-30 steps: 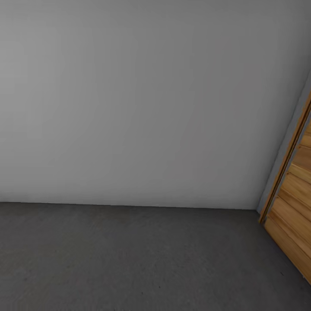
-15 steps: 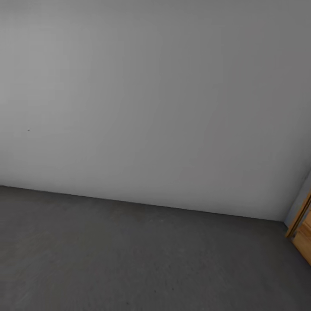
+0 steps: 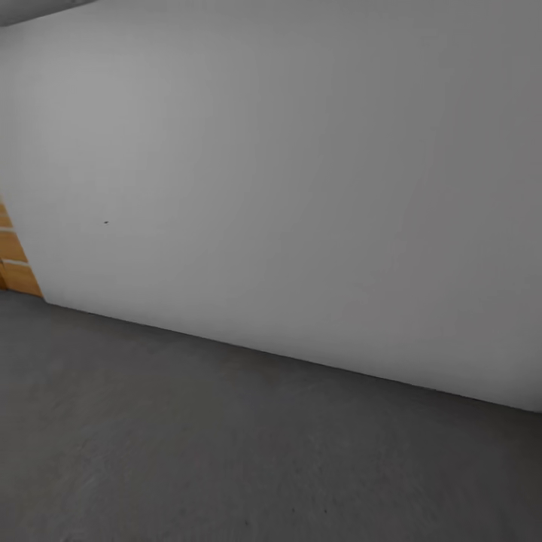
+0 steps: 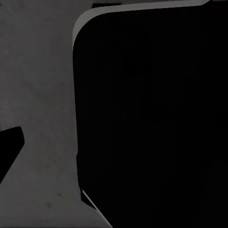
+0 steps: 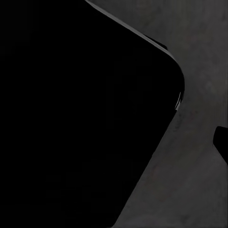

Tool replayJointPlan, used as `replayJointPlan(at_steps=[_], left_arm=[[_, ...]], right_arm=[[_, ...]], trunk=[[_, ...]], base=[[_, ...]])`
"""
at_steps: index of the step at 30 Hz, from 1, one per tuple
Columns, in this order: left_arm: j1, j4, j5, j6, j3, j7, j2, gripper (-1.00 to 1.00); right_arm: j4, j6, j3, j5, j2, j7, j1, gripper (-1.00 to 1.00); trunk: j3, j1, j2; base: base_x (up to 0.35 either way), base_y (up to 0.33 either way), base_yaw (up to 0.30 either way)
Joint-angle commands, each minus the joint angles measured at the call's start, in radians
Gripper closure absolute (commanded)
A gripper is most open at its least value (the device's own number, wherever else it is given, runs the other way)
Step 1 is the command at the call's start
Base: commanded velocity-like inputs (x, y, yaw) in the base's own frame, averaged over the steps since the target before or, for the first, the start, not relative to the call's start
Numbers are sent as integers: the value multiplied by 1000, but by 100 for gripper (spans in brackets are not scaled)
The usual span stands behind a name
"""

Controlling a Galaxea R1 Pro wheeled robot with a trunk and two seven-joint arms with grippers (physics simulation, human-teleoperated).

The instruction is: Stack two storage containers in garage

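I am in the garage, facing a plain pale grey wall [image 3: 301, 188] that meets the dark grey floor [image 3: 226, 452]. The two storage containers and the living room are out of view. In the left wrist view a large black rounded body [image 4: 152, 118] hangs over the speckled floor [image 4: 42, 95], with a small black piece [image 4: 9, 147] at the picture's edge. The right wrist view shows a similar black body [image 5: 80, 114] over the floor [image 5: 190, 190], and a black tip [image 5: 221, 142] at the edge. Whether either gripper is open or shut cannot be told.
A strip of horizontal wooden-slat door [image 3: 13, 263] stands at the far left, where the wall ends. The wall's foot runs slanting across the head view, lower toward the right. Open floor stretches in front of me.
The head view has swung to the left: the wooden door at the right has slid out of the picture, and a wooden-slat strip has come in at the left. The picture is also more tilted.
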Motion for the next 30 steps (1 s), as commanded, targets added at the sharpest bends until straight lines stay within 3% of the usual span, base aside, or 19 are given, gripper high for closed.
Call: replayJointPlan(at_steps=[1, 6, 30], left_arm=[[0, 0, 0, -1, 0, 0, 0, -100], [0, 0, 0, -1, 1, 0, 0, -100], [0, 0, 0, -1, 0, 0, 0, -100]], right_arm=[[0, -3, 5, -2, 0, -4, 0, -100], [0, -8, 5, -43, -2, -5, 0, -100], [0, -8, 5, -45, -2, -6, 0, -100]], trunk=[[-1, 0, 0], [-1, 0, 0], [-1, 0, 0]], base=[[0, 0, 290], [0, 0, 290], [0, 0, 290]])
